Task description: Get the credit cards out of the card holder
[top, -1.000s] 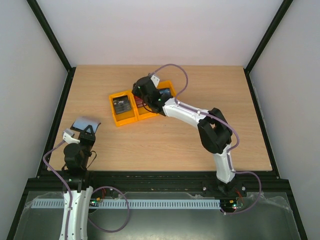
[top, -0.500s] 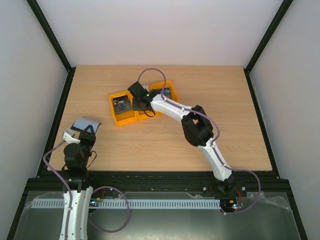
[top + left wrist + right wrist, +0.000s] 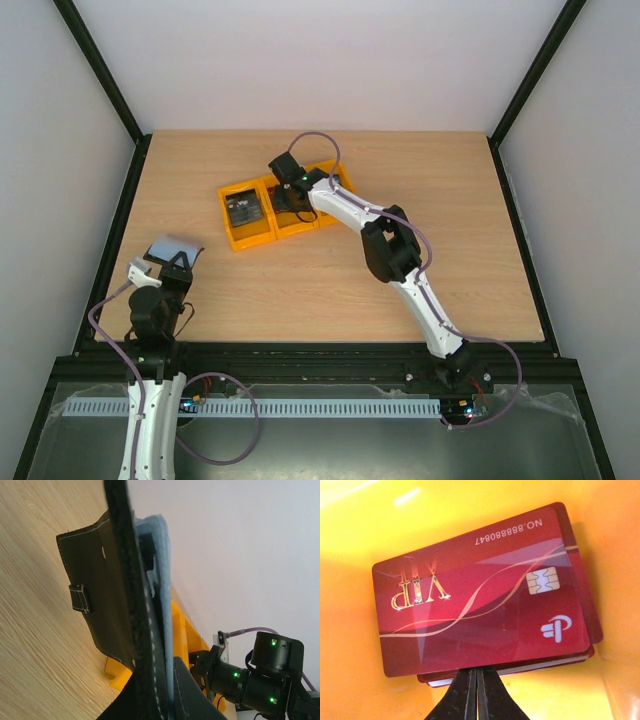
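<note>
My left gripper (image 3: 167, 263) is shut on the card holder (image 3: 172, 247), an open black wallet with a blue-grey lining, held upright near the table's front left; it fills the left wrist view (image 3: 112, 605). My right gripper (image 3: 290, 199) is over the middle yellow bin. In the right wrist view its jaws (image 3: 477, 672) are shut, with the tips at the near edge of a stack of red credit cards (image 3: 480, 595) lying flat in the bin (image 3: 350, 630). A dark grey card (image 3: 244, 211) lies in the left bin.
Three yellow bins (image 3: 233, 240) stand side by side at the table's middle back, also seen from the left wrist (image 3: 187, 630). My right arm (image 3: 350, 208) covers most of the right bin. Black frame rails border the table.
My right gripper swung left towards the left bin, then came back a little over the middle bin; its elbow shifted left. The left arm and the card holder have stayed still.
</note>
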You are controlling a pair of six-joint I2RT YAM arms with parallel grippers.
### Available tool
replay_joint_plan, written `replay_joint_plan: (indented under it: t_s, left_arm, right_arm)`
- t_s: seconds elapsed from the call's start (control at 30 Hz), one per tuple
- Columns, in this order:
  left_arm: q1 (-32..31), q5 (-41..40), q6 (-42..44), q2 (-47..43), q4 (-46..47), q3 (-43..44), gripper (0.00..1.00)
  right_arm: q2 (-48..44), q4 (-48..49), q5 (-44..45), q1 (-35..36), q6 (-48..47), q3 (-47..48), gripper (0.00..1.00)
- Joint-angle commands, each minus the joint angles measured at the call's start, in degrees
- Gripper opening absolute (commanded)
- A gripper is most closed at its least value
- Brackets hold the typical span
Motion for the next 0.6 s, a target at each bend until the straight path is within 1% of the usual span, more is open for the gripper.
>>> replay_joint_plan:
  t_s: [0.0,0.23,0.37,0.47,0.53,0.57]
  left_arm:
    - [-0.21,0.88,-0.34,-1.24,1.83,-0.48,0.02]
    - [-0.21,2.35,-0.07,-1.24,3.95,-0.63,0.02]
    - [-0.21,7.41,0.21,-1.24,9.39,-1.63,0.02]
    - [-0.21,12.25,1.64,-1.19,15.03,-2.12,0.02]
    - [-0.21,15.08,3.05,-1.15,18.58,-1.88,0.02]
    - [-0.14,16.48,3.1,-1.0,20.2,-1.86,0.02]
  right_arm:
    - [0.95,0.17,1.12,0.28,-0.41,3.17,0.02]
    - [-6.47,-2.28,0.45,0.79,-2.49,-0.05,0.04]
    - [-14.23,-2.43,-2.85,2.15,-7.87,-3.99,0.12]
    - [-22.79,-0.23,-3.45,3.81,-14.05,-9.17,0.22]
    - [-29.78,3.16,-5.8,4.66,-18.0,-14.39,0.36]
    - [-33.31,5.64,-8.57,4.88,-19.7,-17.63,0.45]
